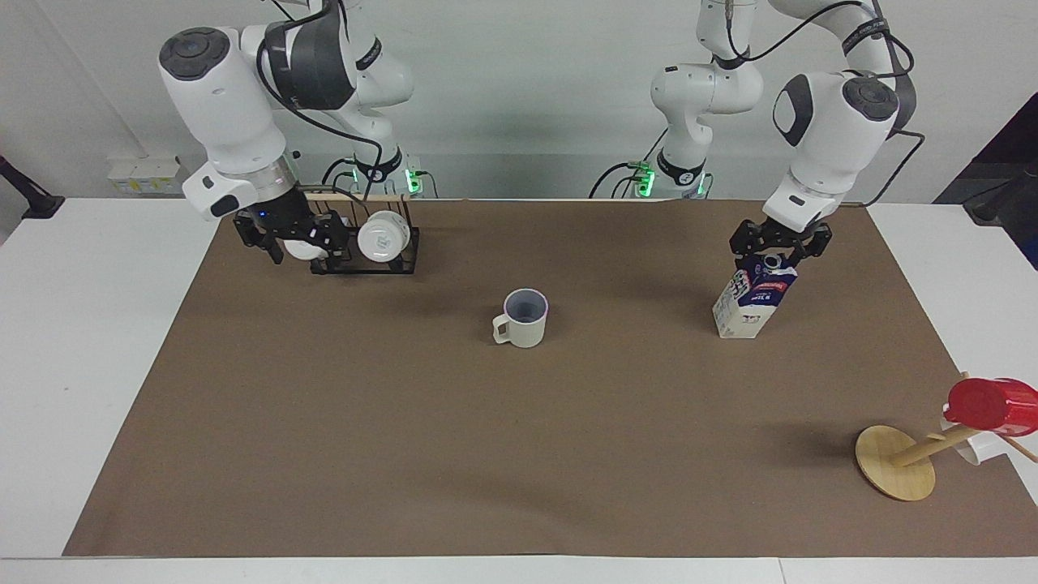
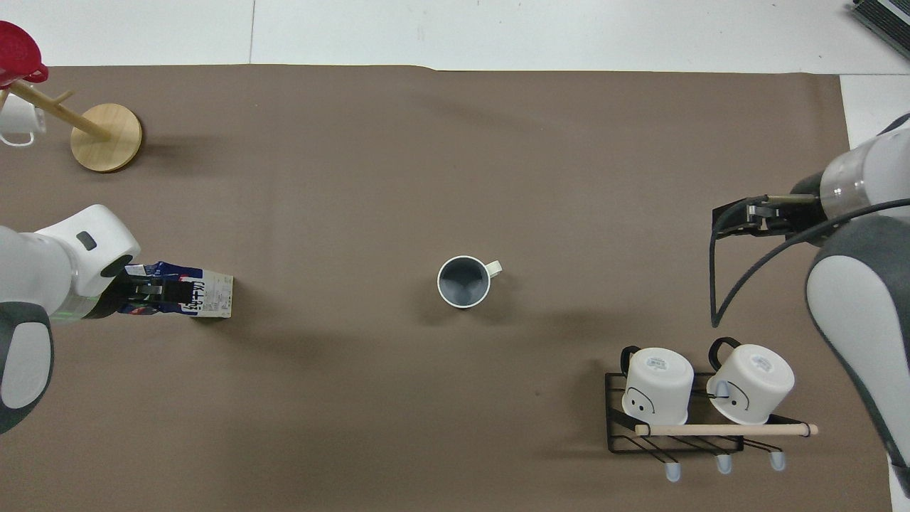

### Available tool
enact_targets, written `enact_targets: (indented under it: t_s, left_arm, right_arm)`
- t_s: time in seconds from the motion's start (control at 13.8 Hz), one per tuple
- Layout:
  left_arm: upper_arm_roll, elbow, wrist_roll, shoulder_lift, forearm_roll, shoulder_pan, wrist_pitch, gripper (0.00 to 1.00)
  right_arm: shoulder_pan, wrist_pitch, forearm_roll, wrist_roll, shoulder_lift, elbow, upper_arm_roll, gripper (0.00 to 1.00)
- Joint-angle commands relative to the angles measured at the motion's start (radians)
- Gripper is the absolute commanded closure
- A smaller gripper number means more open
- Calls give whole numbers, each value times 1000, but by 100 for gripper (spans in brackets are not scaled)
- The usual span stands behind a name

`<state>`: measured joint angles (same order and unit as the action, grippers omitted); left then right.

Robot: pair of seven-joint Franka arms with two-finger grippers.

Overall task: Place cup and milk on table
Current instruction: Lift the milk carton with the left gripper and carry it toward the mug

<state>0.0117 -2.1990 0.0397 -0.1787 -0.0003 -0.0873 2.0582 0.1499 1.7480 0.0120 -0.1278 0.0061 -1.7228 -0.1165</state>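
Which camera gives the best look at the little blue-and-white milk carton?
The facing view: the small gable-top blue-and-white milk carton shows its tilted side and cap, under the left end effector. The overhead view shows its printed side, its top partly covered.
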Motion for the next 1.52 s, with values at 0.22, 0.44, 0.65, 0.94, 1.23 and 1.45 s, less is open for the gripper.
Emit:
enact_targets:
  t_s: [0.22,0.44,0.65,0.94,1.23,1.45]
  left_arm:
    - [8,-31,106,-27,6,26,45,50]
    - [7,-8,94,-18,6,17,28,57]
    - [-1,5,33,-13,-24,3,1,57]
    - [-1,100,-177,16,-64,-142,-52,57]
    - [-3,165,-366,65,-66,-268,-29,57]
    - [-3,183,-513,111,-66,-354,22,57]
  right_arm:
    - [-26,-154,-43,17,-37,139,-14,0]
    - [-32,-263,-44,73,-37,215,-29,0]
    - [-26,-266,-58,74,-80,194,-25,0]
    - [-27,-283,-61,80,-89,196,-28,0]
    - [-32,-335,-58,129,-103,224,-31,0]
    - [-30,-328,-43,122,-139,181,-32,0]
